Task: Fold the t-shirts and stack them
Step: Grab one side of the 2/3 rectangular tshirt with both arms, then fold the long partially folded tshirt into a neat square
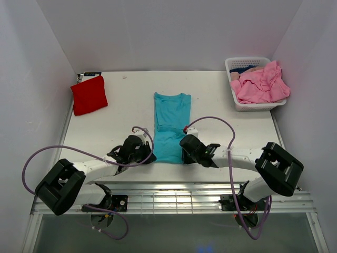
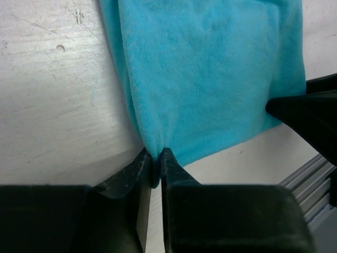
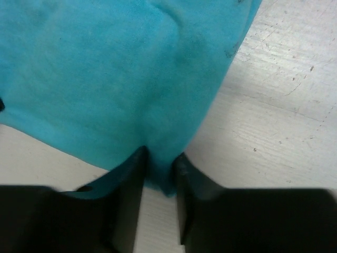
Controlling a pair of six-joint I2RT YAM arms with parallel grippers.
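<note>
Turquoise cloth is gripped at both near corners: the left gripper (image 2: 156, 158) is pinched nearly together on the left corner of the teal t-shirt (image 1: 171, 126), laid mid-table, and the right gripper (image 3: 159, 163) is clamped wider on the right corner. Farther back a folded red t-shirt (image 1: 89, 95) lies far left. Pink t-shirts (image 1: 260, 84) are heaped in the white basket (image 1: 253, 106) — something dark beneath is barely made out.
</note>
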